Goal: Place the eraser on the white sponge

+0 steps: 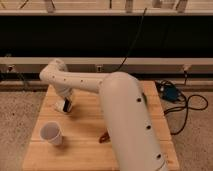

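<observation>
My gripper (64,103) hangs low over the back left part of the wooden table (85,125), at the end of the white arm (80,82) that reaches in from the lower right. Right at the gripper a small off-white piece (60,105) shows, with a small black piece (68,107) beside it. These look like the white sponge and the eraser. I cannot tell whether the black piece is held or lying on the table, or whether the two touch.
A white paper cup (51,133) stands at the front left of the table. A reddish-brown elongated object (104,137) lies partly behind the arm's thick link (130,125). A blue box with cables (170,94) lies on the floor to the right.
</observation>
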You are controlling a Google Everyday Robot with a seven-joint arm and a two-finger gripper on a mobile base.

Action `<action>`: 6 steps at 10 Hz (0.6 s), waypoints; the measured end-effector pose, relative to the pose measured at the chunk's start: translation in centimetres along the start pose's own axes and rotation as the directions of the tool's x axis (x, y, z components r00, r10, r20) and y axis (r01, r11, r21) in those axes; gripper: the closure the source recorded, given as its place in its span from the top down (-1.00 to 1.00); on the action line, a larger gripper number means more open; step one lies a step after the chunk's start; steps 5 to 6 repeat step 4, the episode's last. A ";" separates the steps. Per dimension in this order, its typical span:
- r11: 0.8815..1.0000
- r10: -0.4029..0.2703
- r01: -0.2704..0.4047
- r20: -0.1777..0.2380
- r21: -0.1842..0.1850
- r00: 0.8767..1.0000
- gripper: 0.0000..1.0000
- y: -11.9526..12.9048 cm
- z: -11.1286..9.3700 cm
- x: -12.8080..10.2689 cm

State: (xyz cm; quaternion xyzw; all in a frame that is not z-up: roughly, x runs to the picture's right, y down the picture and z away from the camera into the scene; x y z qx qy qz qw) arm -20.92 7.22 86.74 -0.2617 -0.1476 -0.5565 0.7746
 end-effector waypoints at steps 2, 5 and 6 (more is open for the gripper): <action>1.000 -0.013 0.013 -0.007 -0.002 1.000 -0.59 0.5 0.0 -0.2; 0.999 -0.032 0.032 -0.019 0.011 0.999 -0.93 0.6 -0.4 -0.7; 0.999 -0.032 0.032 -0.019 0.011 0.999 -0.93 0.6 -0.4 -0.7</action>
